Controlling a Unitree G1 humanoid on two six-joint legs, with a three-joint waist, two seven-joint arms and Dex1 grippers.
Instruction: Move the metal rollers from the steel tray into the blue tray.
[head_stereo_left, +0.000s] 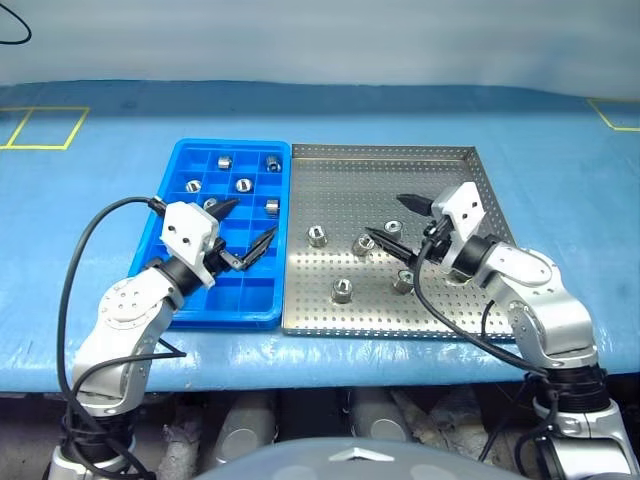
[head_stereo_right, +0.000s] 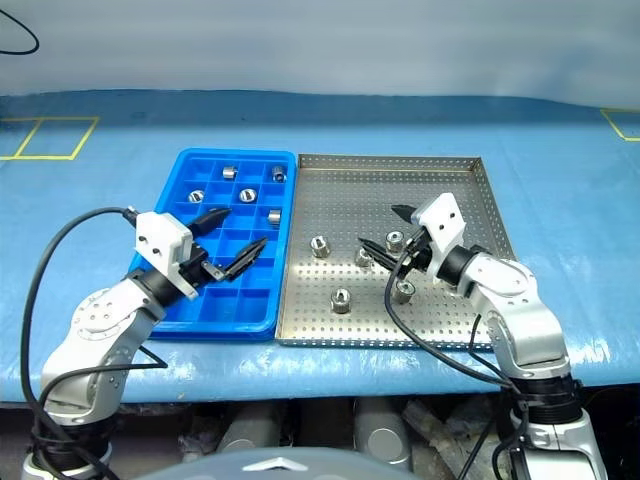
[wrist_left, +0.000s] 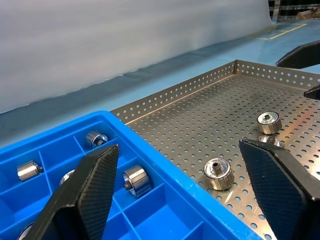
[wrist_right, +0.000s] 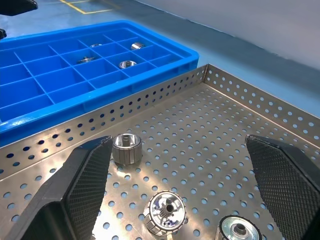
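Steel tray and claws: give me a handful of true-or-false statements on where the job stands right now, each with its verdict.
1. The steel tray still holds several metal rollers. True.
2. The right claw is closed on a roller. False: its jaws are open with nothing between them, above the rollers on the steel tray.
3. The blue tray already has rollers in some compartments. True.
4. The left claw hangs over the steel tray. False: it is over the blue tray, open and empty.
5. The blue tray sits to the robot's right of the steel tray. False: it is on the left, beside it.
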